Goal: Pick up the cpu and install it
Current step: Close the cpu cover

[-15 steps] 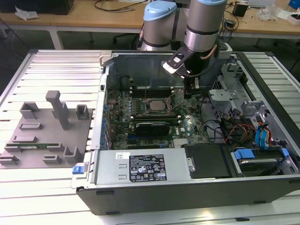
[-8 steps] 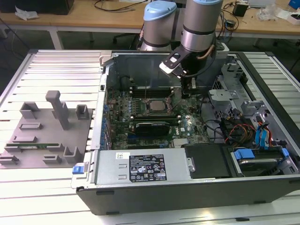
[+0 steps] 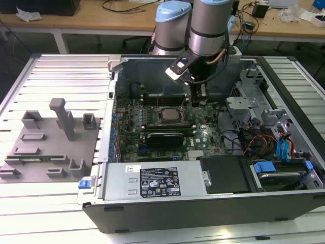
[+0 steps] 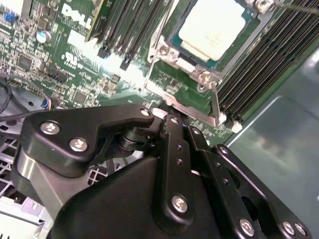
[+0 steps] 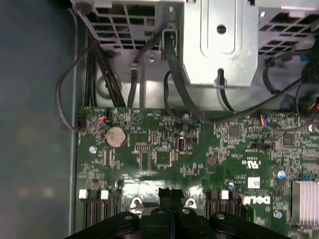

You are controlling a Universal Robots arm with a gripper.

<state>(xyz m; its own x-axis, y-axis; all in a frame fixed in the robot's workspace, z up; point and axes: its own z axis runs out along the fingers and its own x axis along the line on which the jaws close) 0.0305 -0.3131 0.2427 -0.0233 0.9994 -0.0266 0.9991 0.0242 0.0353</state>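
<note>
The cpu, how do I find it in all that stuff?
Look inside the open computer case, at the green board in its middle. The cpu is the flat square in the metal frame between rows of black slots. Its smooth pale top sets it apart from them.

Both wrist views seemingly near motherboard (image 5: 164, 159)

cpu (image 4: 214, 27) lid: smooth silver-white metal, satin sheen. Socket frame (image 4: 199, 82): bare bright metal. Motherboard (image 5: 149, 159): green, glossy lacquer. Coin cell (image 5: 115, 135): polished metal. Drive cage (image 5: 219, 45): dull grey sheet metal (perforated). Gripper (image 4: 173, 122) links: matt black, with shiny screw heads. Parts fixture (image 3: 45, 147): matt grey plastic. Table (image 3: 66, 71): ribbed, pale metal, semi-matt.
</note>
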